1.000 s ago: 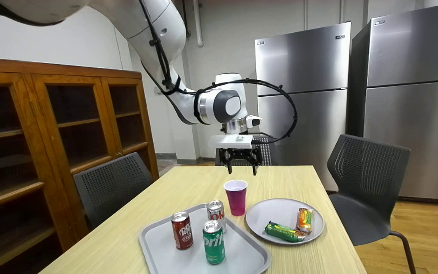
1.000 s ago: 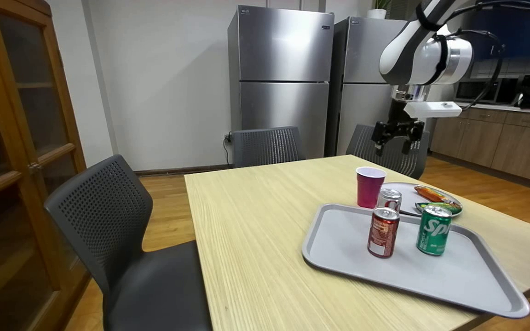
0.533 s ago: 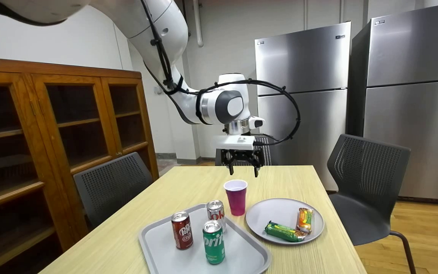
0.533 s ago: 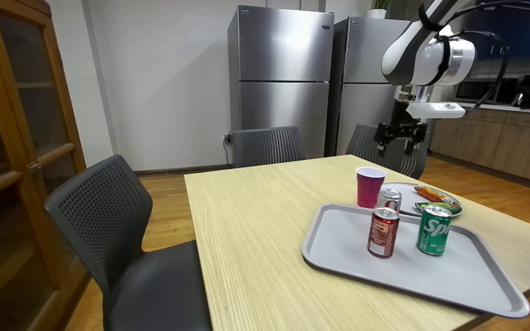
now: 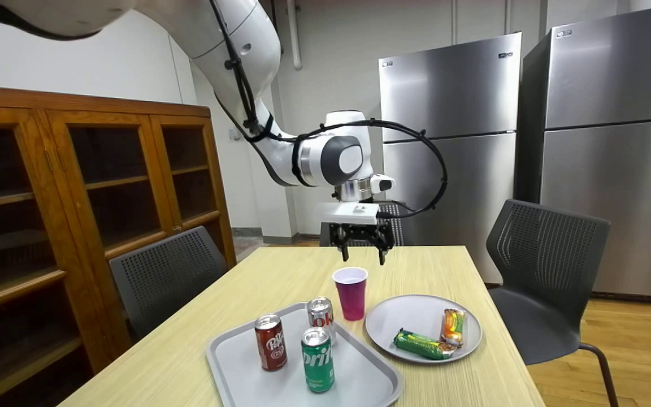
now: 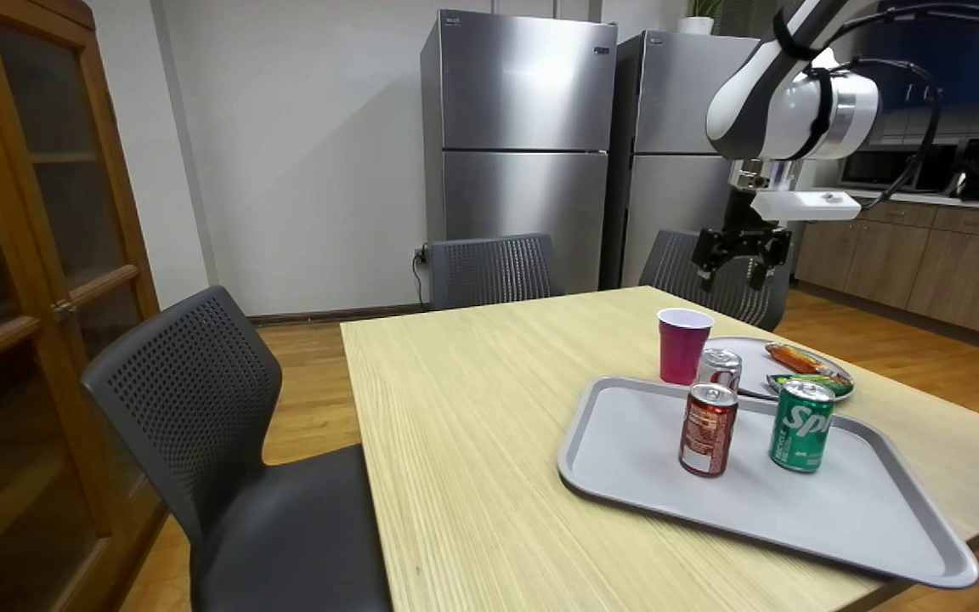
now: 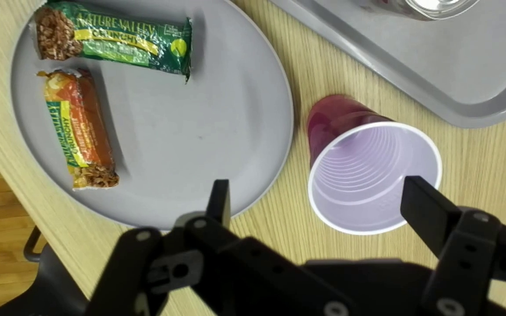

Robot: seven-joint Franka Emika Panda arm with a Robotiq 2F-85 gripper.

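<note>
We find the tool (image 5: 363, 260) pointing down above the worktop (image 6: 455, 442), its fingers (image 7: 426, 210) spread wide with nothing gripped; that height, we judge, keeps it clear of everything underneath. Nearest is the cup (image 5: 352, 299), lower than the tool; the wrist view has one finger crossing in front of its rim, but both exterior views show the two apart. It stands mouth-up on its own base, so it seems to need no other support. Farther from the tool, past a narrow strip of worktop beside the cup, is the plate (image 7: 200, 131); the green bar (image 7: 121, 39) and orange bar (image 7: 86, 131) lie on it, probably because wrapped bars rest steadiest so. Also beyond the cup is the tray (image 6: 625, 450), whose raised rim presumably keeps its load together: the silver can (image 5: 320, 314) closest to the tool, the red can (image 5: 271, 343) and green can (image 5: 318, 362) farther out, all upright.
</note>
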